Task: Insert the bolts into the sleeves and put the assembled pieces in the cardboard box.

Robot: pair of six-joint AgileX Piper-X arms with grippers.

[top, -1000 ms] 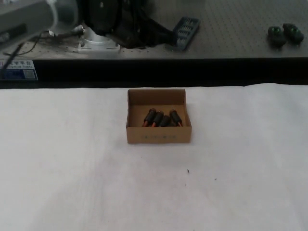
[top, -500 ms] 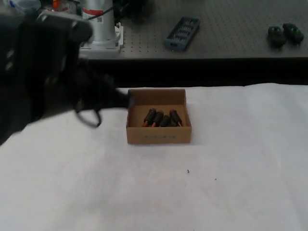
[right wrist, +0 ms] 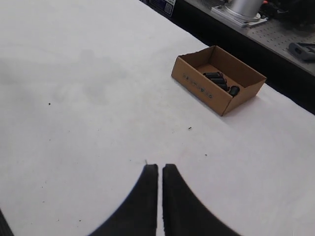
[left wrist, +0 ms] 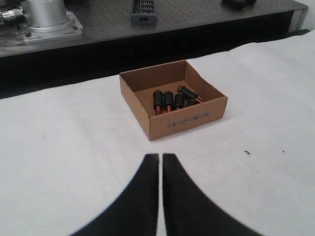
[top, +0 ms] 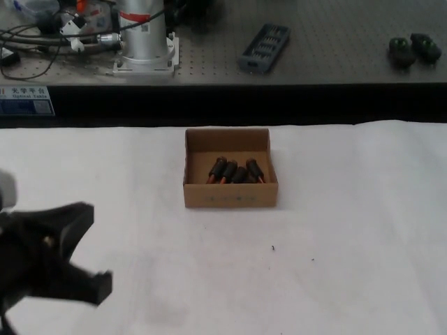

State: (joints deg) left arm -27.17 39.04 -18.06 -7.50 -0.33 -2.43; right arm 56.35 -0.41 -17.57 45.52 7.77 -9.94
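- While the left pincer (left wrist: 161, 158) hung clenched on nothing above the tabletop (left wrist: 64, 147), the cardboard box (left wrist: 183, 120) sat well ahead of its tips.
- The right pincer (right wrist: 160, 168) was likewise clenched and empty, with the box farther ahead of it.
- The assembled pieces (left wrist: 170, 100) lay side by side inside the box.

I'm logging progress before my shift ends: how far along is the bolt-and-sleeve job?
Done: several assembled pieces lie inside the cardboard box. In hand: nothing; the left gripper and the right gripper hang above the white cloth, fingers shut and empty. Left: seemingly nothing, since the only bolts and sleeves visible are those in the box.
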